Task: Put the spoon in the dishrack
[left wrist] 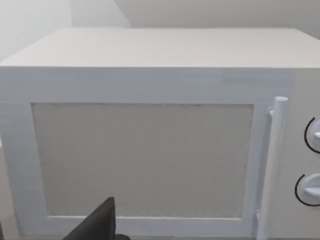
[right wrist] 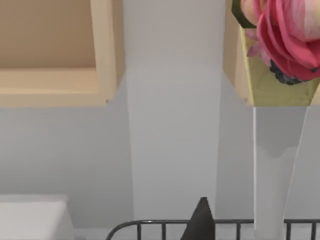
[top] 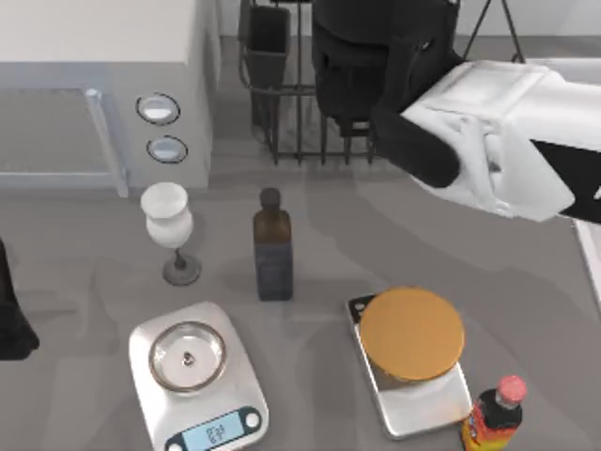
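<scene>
While reaching over dishrack (top: pixel 300 122) at tabletop (top: pixel 319 254) rear (utensil cup (top: pixel 268 47) at left corner), right gripper's finger state impossible to tell. Left arm (top: pixel 11 310) parked at left edge.

The dishrack (top: pixel 299 141) at the counter's (top: pixel 84 263) far edge is thin dark metal wire with a dull sheen, and its utensil cup (top: pixel 268 47) looks like matt black plastic. Near the front edge, the left scale has a smooth white plastic body, the right one a brushed, satiny metal body under a matt orange disc (top: pixel 411 333). The dark bottle (top: pixel 272 246) looks like glossy glass, the goblet (top: pixel 169 225) smooth and milky, and the microwave (left wrist: pixel 150 130) matt white.
</scene>
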Robot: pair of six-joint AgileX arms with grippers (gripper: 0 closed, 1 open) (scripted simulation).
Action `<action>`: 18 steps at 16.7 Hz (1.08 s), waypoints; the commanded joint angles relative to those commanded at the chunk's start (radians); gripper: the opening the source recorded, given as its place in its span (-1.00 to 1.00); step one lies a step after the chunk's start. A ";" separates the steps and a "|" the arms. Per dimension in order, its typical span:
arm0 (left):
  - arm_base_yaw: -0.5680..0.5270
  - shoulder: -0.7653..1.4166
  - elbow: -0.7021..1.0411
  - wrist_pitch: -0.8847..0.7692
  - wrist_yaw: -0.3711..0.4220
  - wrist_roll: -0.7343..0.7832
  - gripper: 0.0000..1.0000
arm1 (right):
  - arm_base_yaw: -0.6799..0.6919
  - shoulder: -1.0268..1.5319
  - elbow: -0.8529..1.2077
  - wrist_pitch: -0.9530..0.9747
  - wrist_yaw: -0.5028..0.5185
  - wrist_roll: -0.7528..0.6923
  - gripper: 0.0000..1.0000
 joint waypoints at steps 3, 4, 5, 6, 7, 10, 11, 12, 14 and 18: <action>0.000 0.000 0.000 0.000 0.000 0.000 1.00 | -0.105 0.139 -0.032 0.183 -0.097 -0.003 -1.00; 0.000 0.000 0.000 0.000 0.000 0.000 1.00 | -0.134 0.174 -0.042 0.224 -0.123 -0.005 -1.00; 0.000 0.000 0.000 0.000 0.000 0.000 1.00 | -0.157 0.201 -0.050 0.254 -0.144 -0.007 -1.00; 0.000 0.000 0.000 0.000 0.000 0.000 1.00 | -0.174 0.220 -0.055 0.274 -0.159 -0.008 -1.00; 0.000 0.000 0.000 0.000 0.000 0.000 1.00 | -0.182 0.229 -0.058 0.283 -0.167 -0.009 -1.00; 0.000 0.000 0.000 0.000 0.000 0.000 1.00 | -0.182 0.229 -0.058 0.284 -0.167 -0.009 -1.00; 0.000 0.000 0.000 0.000 0.000 0.000 1.00 | -0.182 0.229 -0.058 0.284 -0.167 -0.009 -1.00; 0.000 0.000 0.000 0.000 0.000 0.000 1.00 | -0.182 0.229 -0.058 0.284 -0.167 -0.009 -0.85; 0.000 0.000 0.000 0.000 0.000 0.000 1.00 | -0.182 0.229 -0.058 0.284 -0.167 -0.009 -0.55; 0.000 0.000 0.000 0.000 0.000 0.000 1.00 | -0.182 0.229 -0.058 0.284 -0.167 -0.009 0.06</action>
